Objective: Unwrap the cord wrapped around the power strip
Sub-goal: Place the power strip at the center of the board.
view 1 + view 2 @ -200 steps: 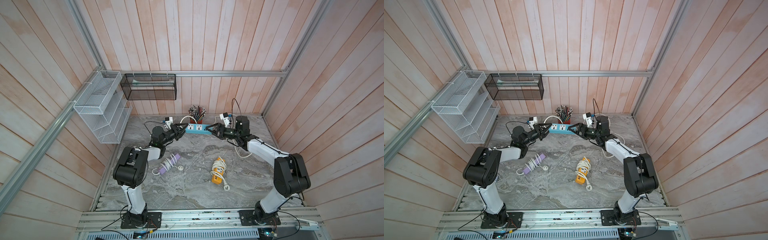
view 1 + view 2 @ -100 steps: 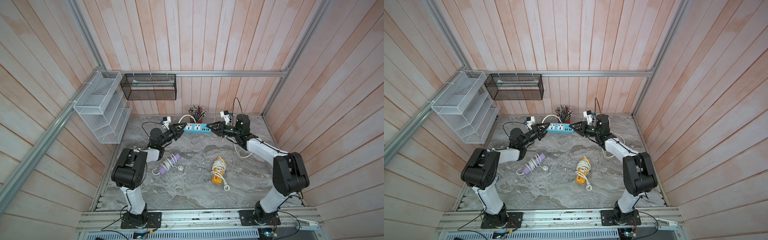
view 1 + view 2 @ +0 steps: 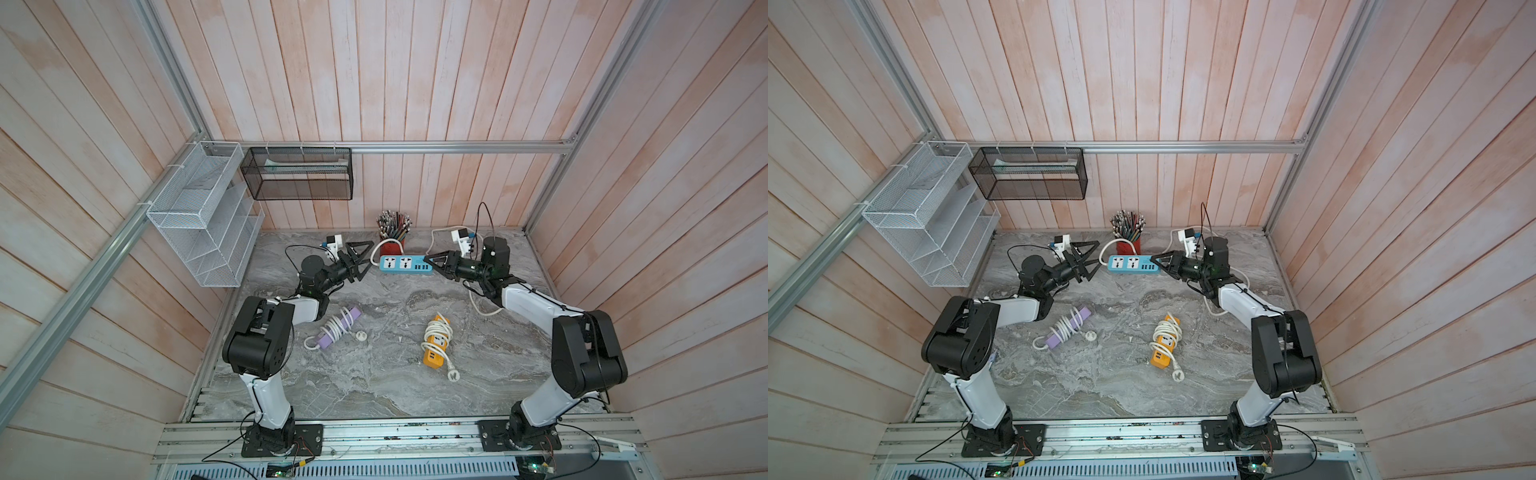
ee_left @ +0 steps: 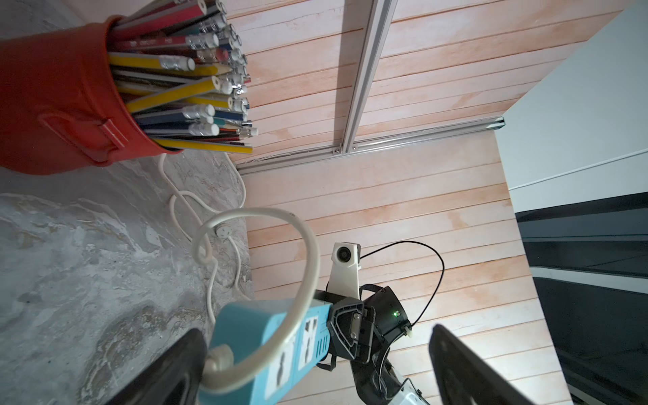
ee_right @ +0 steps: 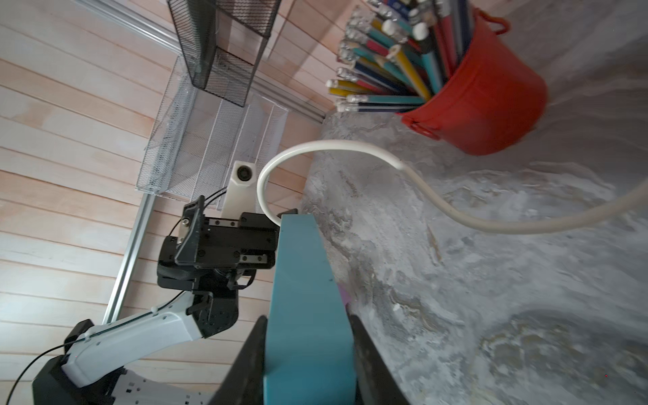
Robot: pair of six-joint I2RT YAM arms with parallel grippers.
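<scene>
Here the strip (image 3: 405, 264) lies upper centre in both top views, long axis running left-right. The right gripper (image 3: 429, 262) clamps its right end; the left gripper (image 3: 368, 258) gapes just off the left end, nearer the cord (image 3: 377, 251).

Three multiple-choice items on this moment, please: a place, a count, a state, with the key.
1. The red pencil cup stands: A) just behind the blue power strip; B) at the table's front edge; C) tipped over mid-table.
2. Power strips with cord wound around them: A) one; B) two; C) three.
3. The left gripper is: A) open; B) shut on a cord; C) shut on a pencil.
1 A: it is upright behind the strip.
2 B: the purple power strip and orange power strip are wrapped; the blue one's white cord loops free.
3 A: its jaws stand wide apart.
</scene>
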